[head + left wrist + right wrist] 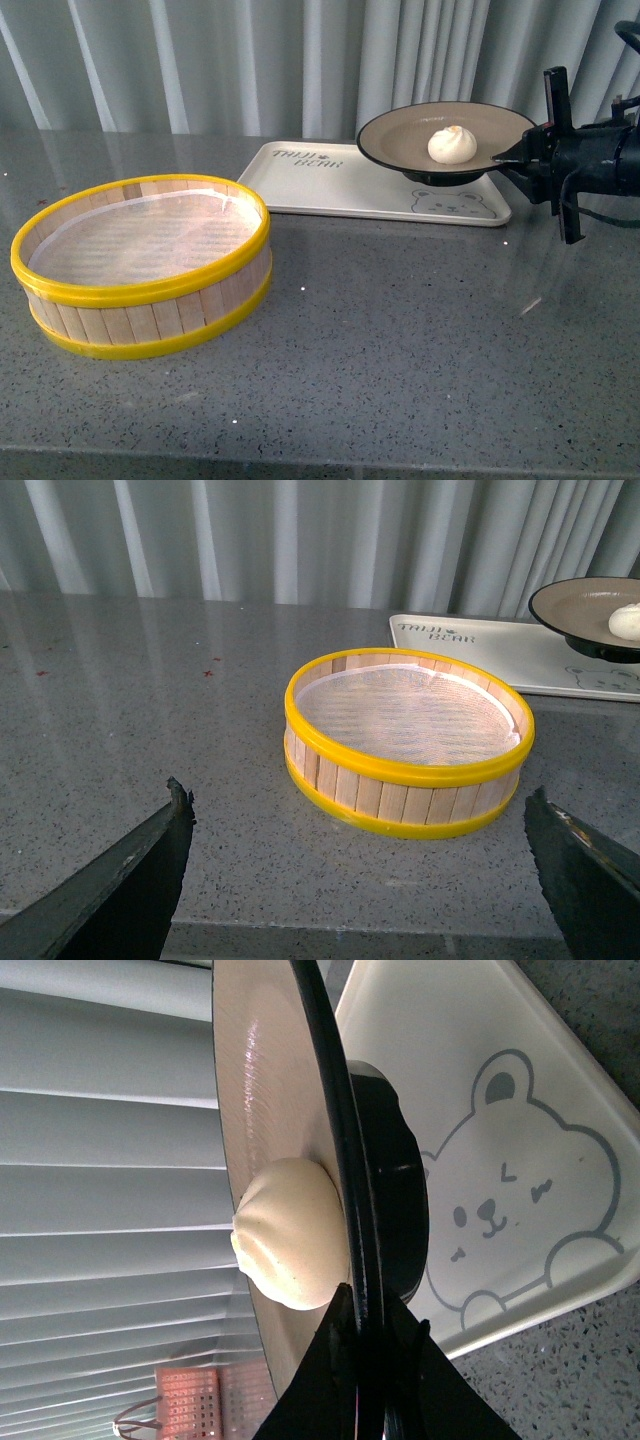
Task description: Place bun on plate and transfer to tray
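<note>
The bun (452, 144) sits loose on the plate (400, 135), right of its middle and towards the gripped edge, pleats up. It looks soft and light, so I judge it would dent under a squeeze and roll or slide if the plate tips; it is better carried by the plate than touched. The plate looks stiff and smooth, probably slick. It is held by its rim alone, so its weight hangs out from that one pinch and it needs to be kept level. The right gripper (520, 155) has its jaws closed on that thin black rim at the plate's right side, one finger above and one below. The plate hangs over the bear-face corner of the tray (300, 185); whether its foot touches the tray I cannot tell. The tray lies flat at the back of the grey counter (400, 330). Well apart, front left, stands the yellow-rimmed steamer basket (140, 290), with nothing in it. The left gripper (357, 792) hovers before the basket, jaws wide apart, holding nothing.
</note>
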`<state>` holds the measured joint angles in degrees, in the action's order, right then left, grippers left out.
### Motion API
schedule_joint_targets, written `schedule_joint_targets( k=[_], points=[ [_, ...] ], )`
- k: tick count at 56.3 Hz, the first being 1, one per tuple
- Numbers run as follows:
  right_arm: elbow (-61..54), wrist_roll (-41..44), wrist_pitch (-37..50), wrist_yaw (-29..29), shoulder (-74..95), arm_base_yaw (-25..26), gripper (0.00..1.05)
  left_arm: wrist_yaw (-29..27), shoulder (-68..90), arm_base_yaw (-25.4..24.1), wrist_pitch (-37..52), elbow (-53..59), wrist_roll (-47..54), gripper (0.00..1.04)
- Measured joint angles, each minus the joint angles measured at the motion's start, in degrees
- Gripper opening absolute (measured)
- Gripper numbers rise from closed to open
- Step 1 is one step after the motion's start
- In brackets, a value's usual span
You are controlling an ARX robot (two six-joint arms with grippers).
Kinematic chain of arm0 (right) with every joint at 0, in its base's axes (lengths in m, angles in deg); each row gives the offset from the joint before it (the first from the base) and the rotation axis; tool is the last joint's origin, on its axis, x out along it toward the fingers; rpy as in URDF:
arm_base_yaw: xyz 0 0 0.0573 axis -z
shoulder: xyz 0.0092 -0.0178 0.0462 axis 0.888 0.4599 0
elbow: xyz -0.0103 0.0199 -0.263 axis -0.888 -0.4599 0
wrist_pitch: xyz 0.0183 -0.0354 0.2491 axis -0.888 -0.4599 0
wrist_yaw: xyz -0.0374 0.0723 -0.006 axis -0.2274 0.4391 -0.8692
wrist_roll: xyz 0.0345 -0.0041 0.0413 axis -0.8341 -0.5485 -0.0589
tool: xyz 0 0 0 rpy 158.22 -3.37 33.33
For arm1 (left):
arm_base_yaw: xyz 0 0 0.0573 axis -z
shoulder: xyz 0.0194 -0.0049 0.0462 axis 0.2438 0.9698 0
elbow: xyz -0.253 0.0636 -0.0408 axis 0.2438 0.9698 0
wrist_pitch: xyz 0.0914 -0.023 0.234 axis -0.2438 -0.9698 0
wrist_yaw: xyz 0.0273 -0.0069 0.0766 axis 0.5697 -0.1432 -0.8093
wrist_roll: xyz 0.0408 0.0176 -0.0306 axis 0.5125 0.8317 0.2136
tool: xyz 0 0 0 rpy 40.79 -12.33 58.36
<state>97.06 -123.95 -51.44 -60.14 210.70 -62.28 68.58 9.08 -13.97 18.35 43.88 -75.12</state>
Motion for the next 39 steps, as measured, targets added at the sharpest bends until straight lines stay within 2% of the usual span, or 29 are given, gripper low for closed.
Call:
schedule_joint_targets(
  k=[39],
  points=[
    [6.03, -1.40, -1.03, 0.50, 4.66, -1.20, 0.02, 0.00, 0.00, 0.00, 0.00, 0.00, 0.00, 0.98]
  ],
)
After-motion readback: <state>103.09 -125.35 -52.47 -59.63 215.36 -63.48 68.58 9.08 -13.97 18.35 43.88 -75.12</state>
